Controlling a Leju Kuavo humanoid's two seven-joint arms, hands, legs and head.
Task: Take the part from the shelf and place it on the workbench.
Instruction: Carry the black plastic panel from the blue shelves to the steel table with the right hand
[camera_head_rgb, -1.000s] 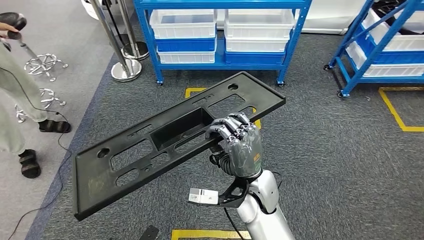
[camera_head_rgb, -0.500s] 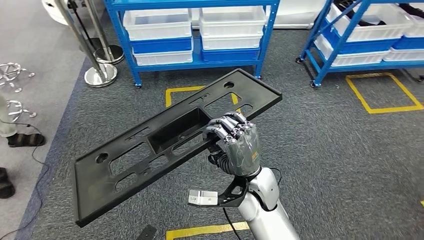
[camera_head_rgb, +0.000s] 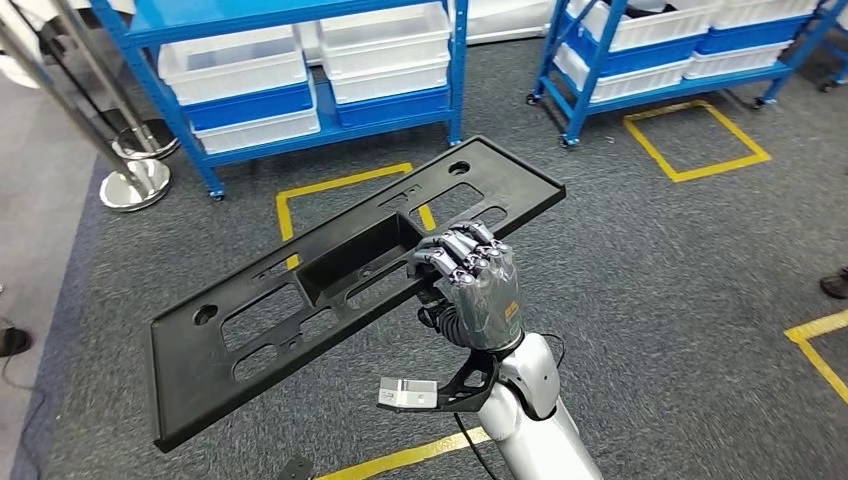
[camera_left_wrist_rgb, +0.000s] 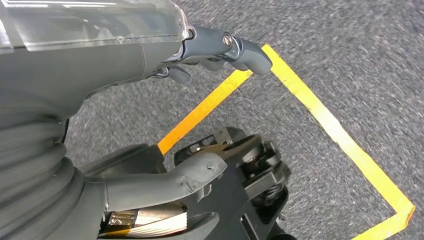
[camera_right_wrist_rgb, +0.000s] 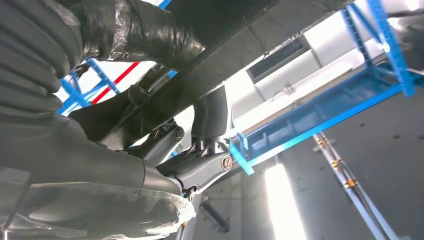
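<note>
The part (camera_head_rgb: 195, 380) is a long black plastic panel with several cut-outs and a deep rectangular recess. It is held level and slanting across the head view, above the carpet. My right hand (camera_head_rgb: 478, 290) grips its near long edge right of the middle, fingers curled over the rim. In the right wrist view the panel's dark underside (camera_right_wrist_rgb: 240, 45) runs over my right hand (camera_right_wrist_rgb: 60, 140). My left hand (camera_left_wrist_rgb: 100, 65) hangs above the floor with its fingers apart and nothing in it.
A blue shelf (camera_head_rgb: 300, 70) with white bins stands ahead on the left, and another blue shelf (camera_head_rgb: 650, 50) on the right. A steel post base (camera_head_rgb: 135, 185) is at far left. Yellow tape squares (camera_head_rgb: 695, 140) mark the grey carpet. A shoe (camera_head_rgb: 835, 285) shows at the right edge.
The whole view has swung to the right, so the shelves have slid left and the person on the left has nearly left the picture. My right hand's grip on the panel is unchanged.
</note>
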